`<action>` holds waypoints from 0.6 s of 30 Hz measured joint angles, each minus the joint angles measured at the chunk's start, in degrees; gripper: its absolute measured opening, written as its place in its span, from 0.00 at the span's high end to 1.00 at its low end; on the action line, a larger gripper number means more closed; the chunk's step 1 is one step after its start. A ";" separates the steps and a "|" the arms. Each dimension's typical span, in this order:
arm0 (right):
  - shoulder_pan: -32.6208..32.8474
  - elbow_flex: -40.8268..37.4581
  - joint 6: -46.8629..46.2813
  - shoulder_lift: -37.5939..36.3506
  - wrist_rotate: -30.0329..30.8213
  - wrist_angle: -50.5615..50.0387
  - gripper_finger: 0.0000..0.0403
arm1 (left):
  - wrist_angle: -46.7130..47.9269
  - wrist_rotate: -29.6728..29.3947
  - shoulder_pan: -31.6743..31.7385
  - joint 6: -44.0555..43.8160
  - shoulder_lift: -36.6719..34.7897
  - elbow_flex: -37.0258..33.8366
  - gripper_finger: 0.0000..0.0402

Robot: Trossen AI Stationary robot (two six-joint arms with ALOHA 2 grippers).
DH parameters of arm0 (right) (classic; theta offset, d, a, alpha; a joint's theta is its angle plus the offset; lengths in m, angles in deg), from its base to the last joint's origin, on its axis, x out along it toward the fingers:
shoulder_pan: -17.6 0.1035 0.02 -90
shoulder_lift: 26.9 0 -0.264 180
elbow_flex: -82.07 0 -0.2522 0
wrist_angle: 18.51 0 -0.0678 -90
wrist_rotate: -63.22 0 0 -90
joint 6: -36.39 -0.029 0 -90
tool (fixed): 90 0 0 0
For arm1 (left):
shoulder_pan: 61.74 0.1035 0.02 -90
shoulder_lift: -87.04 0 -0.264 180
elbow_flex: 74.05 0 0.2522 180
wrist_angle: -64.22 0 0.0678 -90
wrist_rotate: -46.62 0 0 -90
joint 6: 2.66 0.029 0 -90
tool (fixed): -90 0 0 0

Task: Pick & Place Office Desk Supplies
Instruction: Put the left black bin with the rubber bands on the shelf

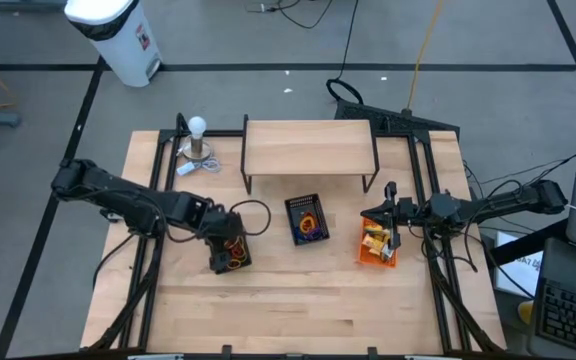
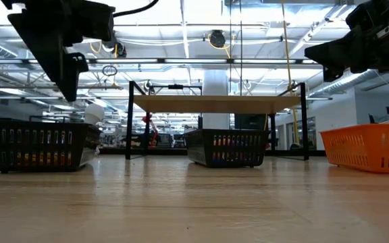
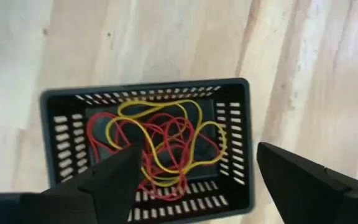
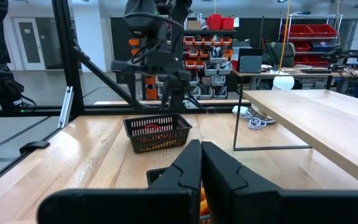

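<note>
Rubber bands (image 1: 233, 252), red and yellow loops in a tangle, fill the dark basket (image 1: 230, 262) directly under the left gripper (image 1: 218, 232) in the high view; the right gripper (image 1: 392, 212) hangs over the orange basket (image 1: 377, 245). In the left wrist view the bands (image 3: 160, 143) lie below and between the spread fingers (image 3: 114, 180), untouched. In the right wrist view that gripper's (image 4: 201, 163) jaws are pressed together, the bands' basket (image 4: 157, 132) well beyond them.
</note>
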State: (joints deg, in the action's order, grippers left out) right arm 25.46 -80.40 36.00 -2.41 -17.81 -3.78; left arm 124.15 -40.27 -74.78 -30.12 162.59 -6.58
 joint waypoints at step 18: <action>-0.02 -0.01 -1.81 0.15 0.00 -1.20 1.00 | -6.59 4.47 -9.33 -7.68 12.72 0.35 0.31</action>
State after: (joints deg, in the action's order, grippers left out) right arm 25.44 -80.41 34.20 -2.26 -17.81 -4.99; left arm 117.56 -35.80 -84.11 -37.80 175.31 -6.23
